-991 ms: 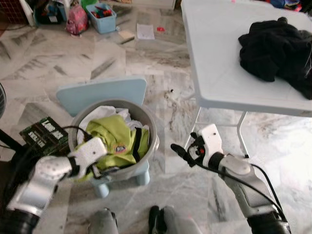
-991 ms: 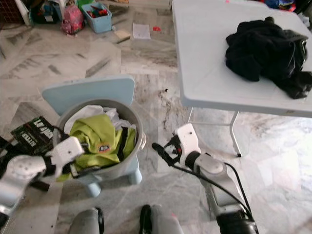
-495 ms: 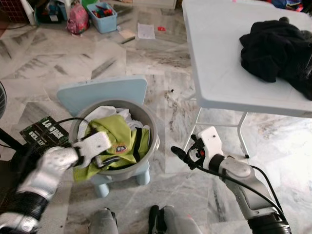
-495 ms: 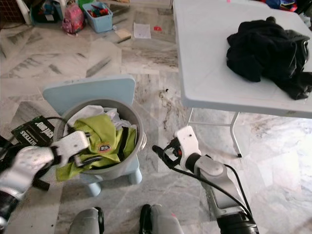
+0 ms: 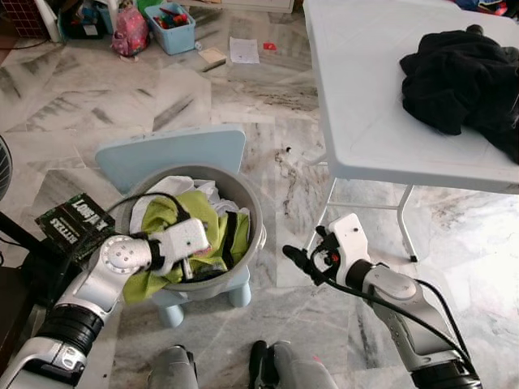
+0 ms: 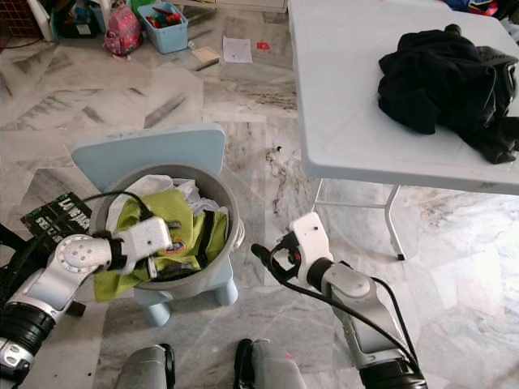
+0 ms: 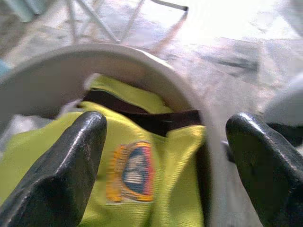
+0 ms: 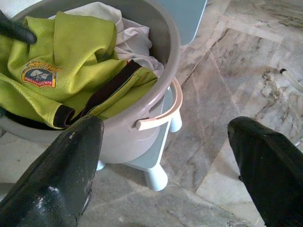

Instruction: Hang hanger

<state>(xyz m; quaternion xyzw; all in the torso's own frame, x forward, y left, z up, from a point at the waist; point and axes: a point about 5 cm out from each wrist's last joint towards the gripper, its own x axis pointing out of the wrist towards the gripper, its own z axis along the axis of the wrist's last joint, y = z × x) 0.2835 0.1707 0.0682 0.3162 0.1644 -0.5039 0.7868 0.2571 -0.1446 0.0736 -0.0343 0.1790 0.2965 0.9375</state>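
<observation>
Left gripper (image 7: 163, 165) is hovering spread open over the lime shirt (image 7: 132, 170) in the grey basket (image 8: 161, 61). Right gripper (image 8: 165, 165) is idling open beside it. Hanger possibly buried, can't tell.

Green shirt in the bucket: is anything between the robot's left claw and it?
Nothing visible stands between them. The left gripper hangs open directly over the green shirt, its badge in plain sight between the fingers. The grey bucket's rim curves close by one finger.

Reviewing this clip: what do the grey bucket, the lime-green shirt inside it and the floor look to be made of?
Bucket: likely moulded plastic, with a smooth matte grey wall and a pale handle. Lime-green shirt: seemingly a fine-ribbed synthetic knit, going by its texture, with a printed or stitched crest. Floor: polished marble or marble-look tile, grey-veined, glossy, with visible joints.
</observation>
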